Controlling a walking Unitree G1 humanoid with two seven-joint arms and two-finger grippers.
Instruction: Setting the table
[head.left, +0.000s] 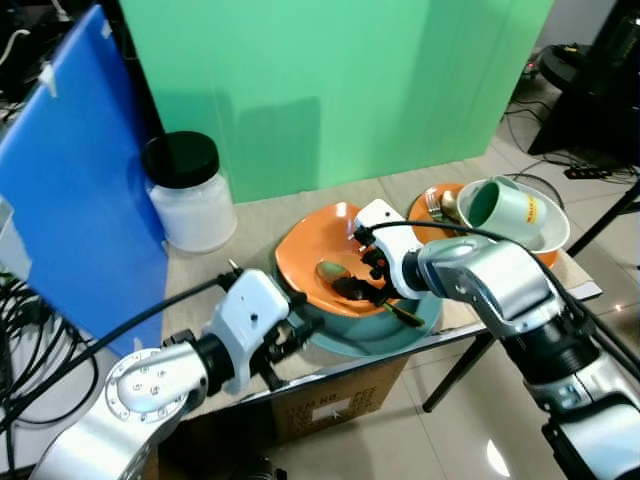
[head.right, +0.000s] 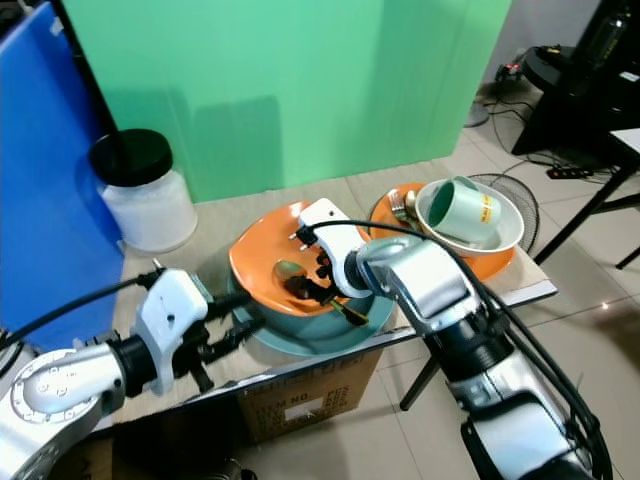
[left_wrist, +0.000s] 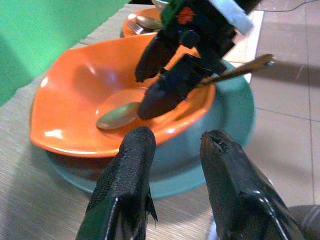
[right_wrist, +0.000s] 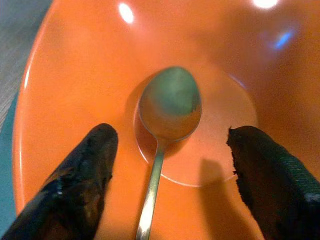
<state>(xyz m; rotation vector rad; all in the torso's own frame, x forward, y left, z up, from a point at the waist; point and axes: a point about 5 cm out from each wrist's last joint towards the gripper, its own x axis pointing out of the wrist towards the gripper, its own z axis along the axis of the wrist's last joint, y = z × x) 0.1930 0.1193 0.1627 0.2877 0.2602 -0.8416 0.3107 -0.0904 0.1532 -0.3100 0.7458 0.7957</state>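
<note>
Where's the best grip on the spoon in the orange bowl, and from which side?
Judging by its pose, take the spoon by its thin handle, just behind the bowl end. The head lies in the orange bowl's well and the handle runs up over the rim towards the robot. The right gripper already straddles it, jaws open; come from above and close across the handle.

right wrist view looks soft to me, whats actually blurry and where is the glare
Right wrist view: the two black fingers in the foreground are out of focus, the spoon is slightly soft, and white glare spots sit on the orange bowl near the far rim. Left wrist view: its near fingers blur too. Left eye view: fairly sharp, with a highlight on the floor tiles.
</note>
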